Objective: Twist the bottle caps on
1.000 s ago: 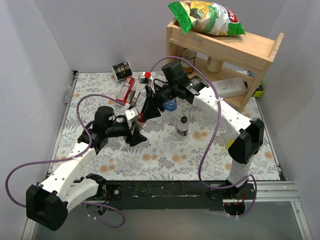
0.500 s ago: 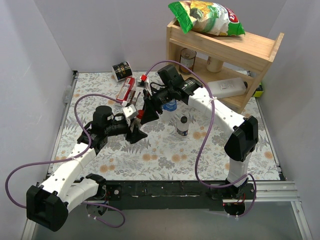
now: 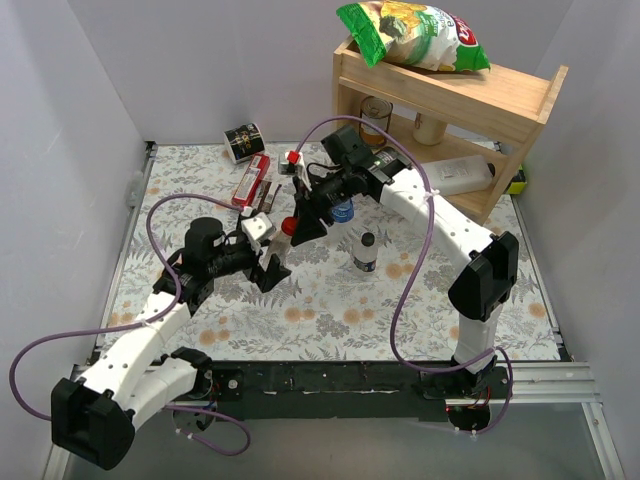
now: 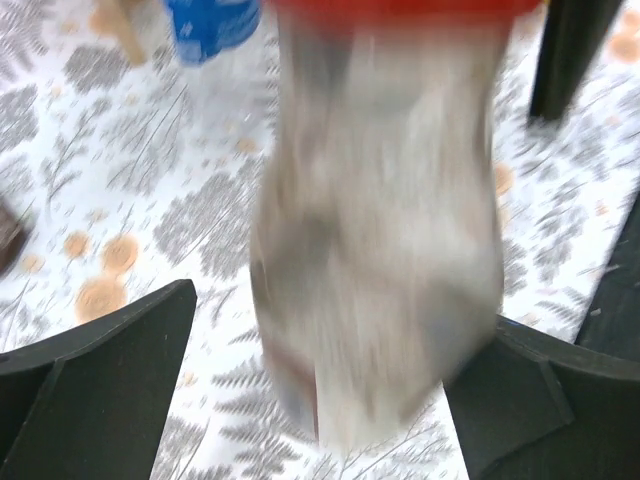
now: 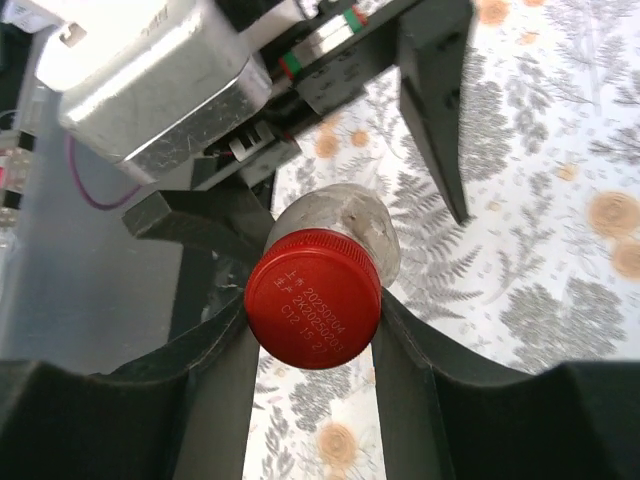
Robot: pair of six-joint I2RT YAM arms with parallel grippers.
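The left jaws are wide apart, one on each side of a clear bottle (image 3: 281,248), not squeezing it. The bottle is tilted in the air over the flowery counter (image 3: 330,305). A red cap (image 5: 313,298) sits on top, and the right jaws are clamped on it. Farther right stand a bottle with blue on it (image 3: 342,211) and a black-capped bottle (image 3: 366,250).

Blurry bottle (image 4: 375,250), red cap (image 4: 400,8) on, is sitting between wide-standing left gripper (image 4: 340,320) fingers, gap showing on one side.
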